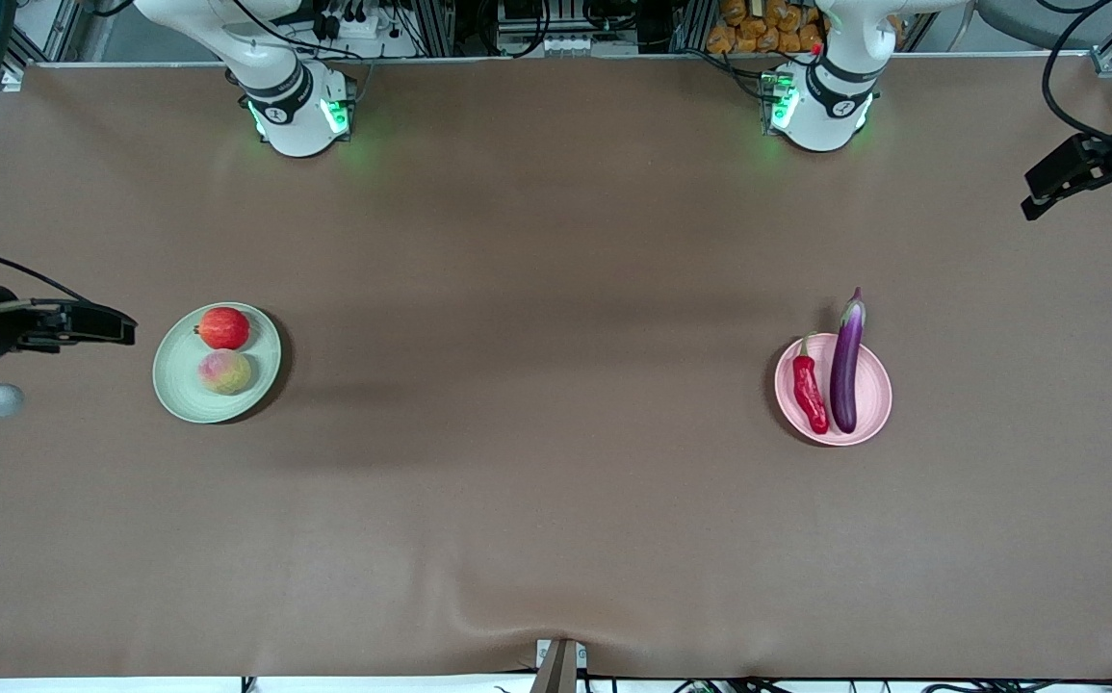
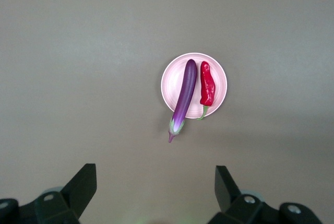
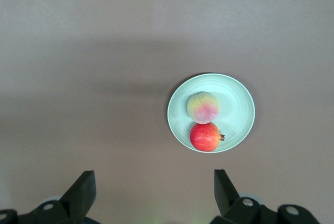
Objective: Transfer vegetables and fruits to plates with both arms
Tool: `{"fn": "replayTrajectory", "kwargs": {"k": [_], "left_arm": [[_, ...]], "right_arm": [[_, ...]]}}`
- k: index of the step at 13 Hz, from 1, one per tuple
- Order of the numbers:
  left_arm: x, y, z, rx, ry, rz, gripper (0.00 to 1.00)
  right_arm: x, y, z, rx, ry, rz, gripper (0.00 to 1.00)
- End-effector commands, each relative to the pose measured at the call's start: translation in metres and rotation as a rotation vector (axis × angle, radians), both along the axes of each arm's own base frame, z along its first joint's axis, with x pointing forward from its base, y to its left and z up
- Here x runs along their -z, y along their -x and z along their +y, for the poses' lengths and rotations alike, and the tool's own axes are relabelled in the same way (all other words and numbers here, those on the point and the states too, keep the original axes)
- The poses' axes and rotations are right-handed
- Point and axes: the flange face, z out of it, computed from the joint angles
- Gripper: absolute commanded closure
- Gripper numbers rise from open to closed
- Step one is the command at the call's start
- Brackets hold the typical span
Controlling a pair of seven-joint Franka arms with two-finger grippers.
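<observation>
Front view first: both grippers are up in the air at the two ends of the table, nothing in either one. The right gripper hangs over the bare cloth just beside the green plate, toward the right arm's end. The left gripper sits high over the left arm's end, well apart from the pink plate. On the green plate the pomegranate lies farther from the camera and the peach nearer, the two touching or nearly so. On the pink plate the chili and the eggplant lie side by side, with the eggplant's stem end sticking out over the rim toward the bases. Loads of open brown table between the two plates, and plenty down to the near edge too.

Left wrist view: fingers spread wide, nothing between them, just cloth below. Pink plate with both veggies sits well clear of the tips.

Right wrist view: same deal, fingers wide apart and empty, green plate with both fruits clear of them, bare table all round.
</observation>
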Motion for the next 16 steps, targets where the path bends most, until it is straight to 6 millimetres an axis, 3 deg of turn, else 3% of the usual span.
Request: {"fn": "replayTrajectory", "kwargs": {"k": [1,4,7,12,14,16], "left_arm": [[-0.009,0.002,0.005,0.02,0.019,-0.008,0.0],[-0.01,0.004,0.005,0.035,0.012,0.006,0.0],[-0.011,0.007,0.003,0.039,0.004,0.017,0.0],[-0.009,0.006,0.001,0.045,0.002,0.021,0.0],[-0.009,0.006,0.003,0.04,0.002,0.023,0.0],[-0.009,0.006,0.003,0.039,0.004,0.023,0.0]], "right_arm": [[-0.04,0.03,-0.008,0.042,0.002,-0.023,0.0],[-0.071,0.07,-0.013,0.189,0.018,-0.004,0.0],[-0.096,0.099,-0.006,0.191,0.031,-0.032,0.0],[-0.093,0.15,0.016,0.133,0.121,-0.068,0.0],[-0.085,0.154,0.013,0.138,0.124,-0.05,0.0],[-0.09,0.145,0.013,0.125,0.14,-0.095,0.0]]}}
